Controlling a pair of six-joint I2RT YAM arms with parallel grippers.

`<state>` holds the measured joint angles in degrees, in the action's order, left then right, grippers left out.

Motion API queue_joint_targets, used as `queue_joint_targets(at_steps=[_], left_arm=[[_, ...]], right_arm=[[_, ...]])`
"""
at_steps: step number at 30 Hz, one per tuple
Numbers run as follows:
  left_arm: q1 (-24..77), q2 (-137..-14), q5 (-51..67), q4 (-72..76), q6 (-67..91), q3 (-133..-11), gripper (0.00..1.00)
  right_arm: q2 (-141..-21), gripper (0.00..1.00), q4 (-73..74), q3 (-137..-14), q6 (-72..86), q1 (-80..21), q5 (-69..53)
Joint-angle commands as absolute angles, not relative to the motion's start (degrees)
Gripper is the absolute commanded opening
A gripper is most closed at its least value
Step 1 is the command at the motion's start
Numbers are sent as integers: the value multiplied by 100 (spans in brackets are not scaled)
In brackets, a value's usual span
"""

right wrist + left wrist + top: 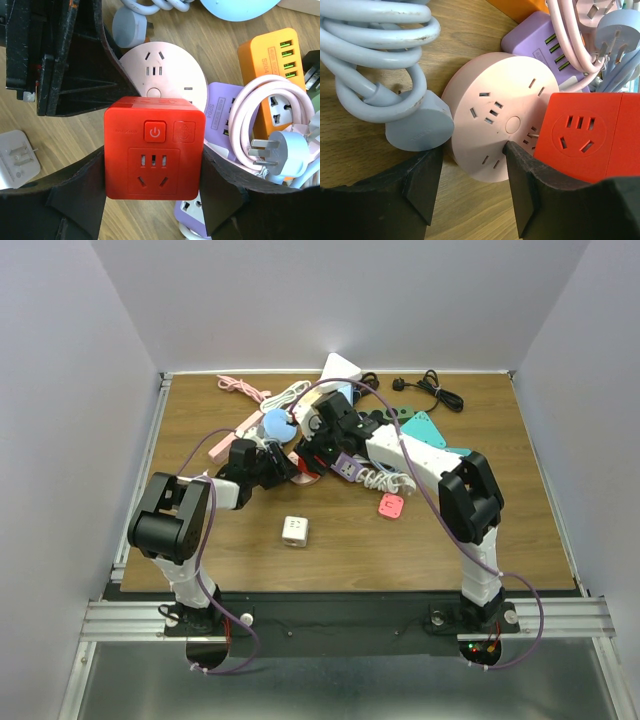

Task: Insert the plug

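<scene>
My right fingers squeeze a red cube socket, one on each side. Its button and holes face my right camera. My left fingers are spread apart and hold nothing. Between their tips I see the near rim of a pink round socket, lying flat on the desk. The red cube overlaps it in my view, but I cannot tell if they touch. The pale blue plug lies just beside the pink socket, on its other side, close to one left finger. Its thick cord is curled up behind it. A purple power strip lies past the pink socket.
</scene>
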<state>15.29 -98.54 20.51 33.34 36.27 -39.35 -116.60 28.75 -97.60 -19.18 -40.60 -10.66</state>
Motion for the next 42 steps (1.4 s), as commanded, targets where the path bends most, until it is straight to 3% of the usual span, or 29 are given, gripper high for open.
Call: queue_joint_targets(at_steps=[1, 42], left_arm=[[1512, -10019, 1854, 3059, 3340, -4157, 64], [976, -10353, 2021, 2646, 2944, -4772, 63]], right_arm=[[-11566, 0, 2936, -9633, -2100, -4140, -633], [-12366, 0, 2655, -9422, -2312, -4403, 914]])
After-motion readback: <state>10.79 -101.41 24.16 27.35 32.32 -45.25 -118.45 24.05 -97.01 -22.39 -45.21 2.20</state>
